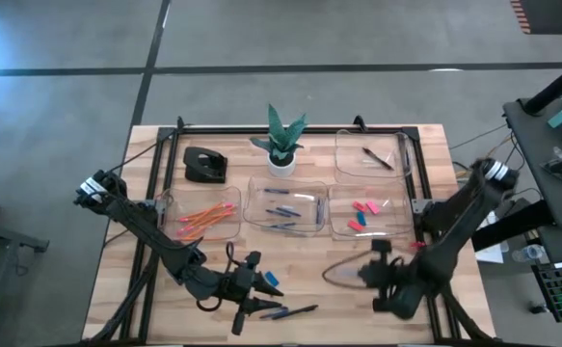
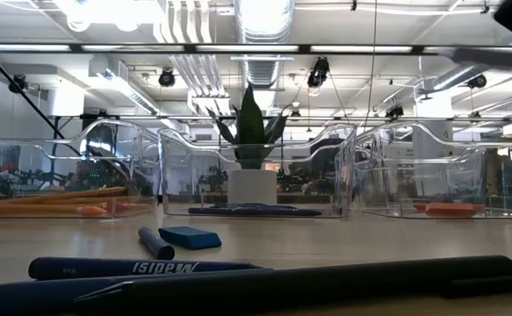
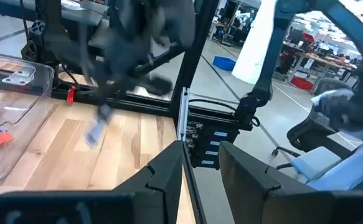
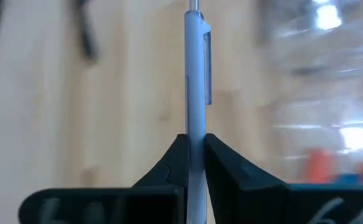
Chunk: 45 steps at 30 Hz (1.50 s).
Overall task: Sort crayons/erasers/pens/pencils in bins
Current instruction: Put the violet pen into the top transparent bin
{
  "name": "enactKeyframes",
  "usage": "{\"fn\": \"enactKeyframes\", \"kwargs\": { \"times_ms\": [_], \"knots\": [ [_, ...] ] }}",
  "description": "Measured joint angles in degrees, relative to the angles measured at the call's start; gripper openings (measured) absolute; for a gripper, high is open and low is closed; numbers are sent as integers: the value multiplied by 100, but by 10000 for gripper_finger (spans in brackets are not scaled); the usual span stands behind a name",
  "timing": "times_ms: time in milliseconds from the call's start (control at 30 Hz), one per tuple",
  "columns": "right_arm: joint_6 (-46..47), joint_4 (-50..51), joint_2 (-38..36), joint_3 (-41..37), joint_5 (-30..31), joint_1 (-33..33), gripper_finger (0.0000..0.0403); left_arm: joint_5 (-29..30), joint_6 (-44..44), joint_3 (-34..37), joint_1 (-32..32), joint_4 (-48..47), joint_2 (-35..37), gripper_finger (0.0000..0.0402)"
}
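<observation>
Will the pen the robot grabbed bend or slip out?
Probably not bend: the pen looks straight and stiff, sticking out from the right gripper. It might slip, since its smooth, round barrel is pinched only at a narrow spot. Set down, it would likely roll little, because its clip sticks out.

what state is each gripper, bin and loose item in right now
right gripper: shut on a blue-grey pen
left gripper: partly open, holding nothing
pencil bin: holds orange pencils
middle bin: holds blue pens
eraser bin: holds pink erasers
back bin: holds one dark pen
blue eraser: loose on the table
three dark pens: loose on the table
</observation>
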State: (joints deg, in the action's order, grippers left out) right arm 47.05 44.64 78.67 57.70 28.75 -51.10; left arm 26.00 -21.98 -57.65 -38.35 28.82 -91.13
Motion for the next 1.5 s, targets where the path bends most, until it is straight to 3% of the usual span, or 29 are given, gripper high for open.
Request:
{"fn": "enactKeyframes", "kwargs": {
  "times_ms": [267, 400, 600, 800, 1067, 1233, 1500],
  "knots": [
    [-58, 2352, -1563, 12, 1117, 1337, 26, 0, 8, 0, -2, -144, 0, 92],
    [-204, 2829, -2191, -5, 1373, 2548, 27, 0, 147, 0, -2, -162, 0, 92],
    [-1393, 2782, -2637, -43, 1350, 4797, 27, 0, 470, 4, -2, -236, 0, 92],
    [-2930, 1949, -2441, -171, 147, 6902, 28, 0, 484, 28, -2, -257, 0, 92],
    [-4865, 812, -1551, -248, -1785, 8793, 28, 0, 428, 300, -2, -286, 0, 92],
    [-5191, 798, -988, -267, -2130, 9364, 28, -2, -25, 593, -2, -285, 0, 92],
    [-5679, 550, -369, -292, -2147, 9439, 28, 157, -172, 809, -2, -199, 0, 92]
  ]
}}
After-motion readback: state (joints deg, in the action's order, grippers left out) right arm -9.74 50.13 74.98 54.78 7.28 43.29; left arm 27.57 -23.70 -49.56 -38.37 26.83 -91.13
